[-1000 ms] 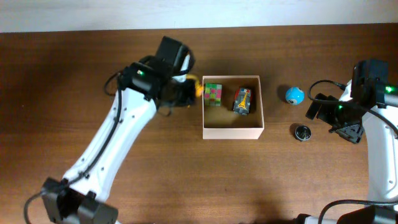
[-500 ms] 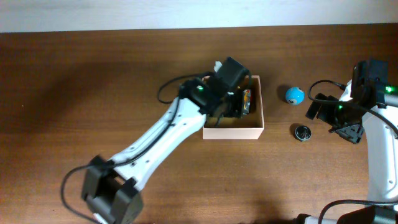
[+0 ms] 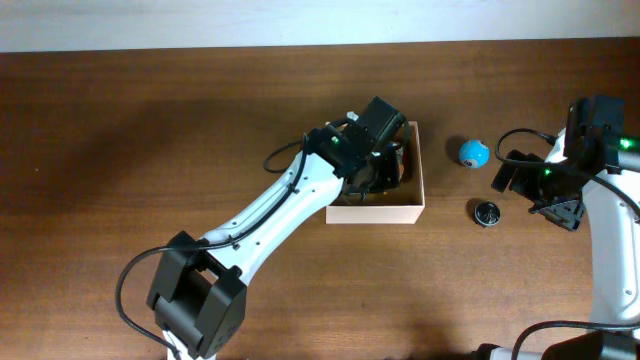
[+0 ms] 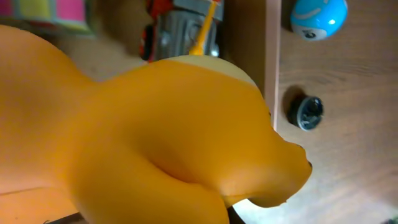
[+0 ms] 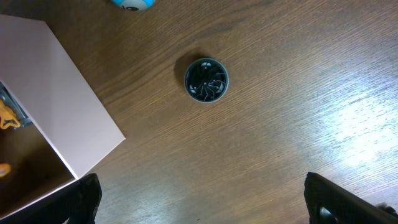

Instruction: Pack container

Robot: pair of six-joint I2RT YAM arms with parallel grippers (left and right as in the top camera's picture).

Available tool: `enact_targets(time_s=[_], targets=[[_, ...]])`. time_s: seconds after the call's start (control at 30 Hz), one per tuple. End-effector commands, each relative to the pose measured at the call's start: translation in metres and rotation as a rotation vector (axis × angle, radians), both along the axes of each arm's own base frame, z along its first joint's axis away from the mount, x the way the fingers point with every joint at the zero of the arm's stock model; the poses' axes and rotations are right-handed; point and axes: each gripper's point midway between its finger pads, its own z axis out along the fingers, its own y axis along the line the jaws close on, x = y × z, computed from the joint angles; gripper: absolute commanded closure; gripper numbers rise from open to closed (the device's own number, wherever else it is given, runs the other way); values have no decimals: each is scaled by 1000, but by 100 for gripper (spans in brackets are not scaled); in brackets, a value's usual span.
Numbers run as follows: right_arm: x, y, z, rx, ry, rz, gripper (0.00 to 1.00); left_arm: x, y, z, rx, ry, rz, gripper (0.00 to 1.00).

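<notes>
The container (image 3: 420, 190) is a shallow square cardboard box with pale walls, at mid table. My left gripper (image 3: 375, 165) hangs over its inside, shut on a soft orange-yellow toy (image 4: 155, 137) that fills the left wrist view. Inside the box are a coloured cube (image 4: 56, 9) and a small red and grey toy (image 4: 180, 31) truck, mostly hidden under my arm in the overhead view. The box wall (image 4: 272, 62) also shows in the left wrist view. My right gripper (image 3: 535, 195) is open and empty over bare table to the right of the box; its fingers (image 5: 208, 205) frame wood.
A blue ball (image 3: 474, 153) lies right of the box and also shows in the left wrist view (image 4: 318, 15). A small black round disc (image 3: 486, 212) lies near the right gripper and shows in the right wrist view (image 5: 206, 79). The box corner (image 5: 56, 112) is at left there.
My left arm has swung right with the yellow toy, from the table left of the box to over the box's inside. The right arm has not moved.
</notes>
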Motion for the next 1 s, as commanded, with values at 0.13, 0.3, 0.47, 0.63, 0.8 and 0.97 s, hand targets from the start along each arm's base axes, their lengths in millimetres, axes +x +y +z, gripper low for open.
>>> enact_targets(time_s=[0.13, 0.3, 0.47, 0.63, 0.8, 0.97], targets=[[-2, -4, -2, -10, 9, -4, 1, -9, -10, 3, -57, 56, -18, 52], [-2, -4, -2, -10, 10, -4, 1, -16, -16, 10, -134, 117, -50, 1], [-2, -4, -2, -10, 10, -4, 1, -5, -12, 32, -252, 163, -53, 1], [-2, -4, -2, -10, 9, -4, 1, 23, 10, 49, -257, 33, -135, 1], [4, -1, -1, 6, -16, 3, 1, 51, 46, 48, -194, -123, -277, 1], [21, 0, 4, -7, -95, 93, 1, 89, 121, 44, -149, -134, -163, 1]])
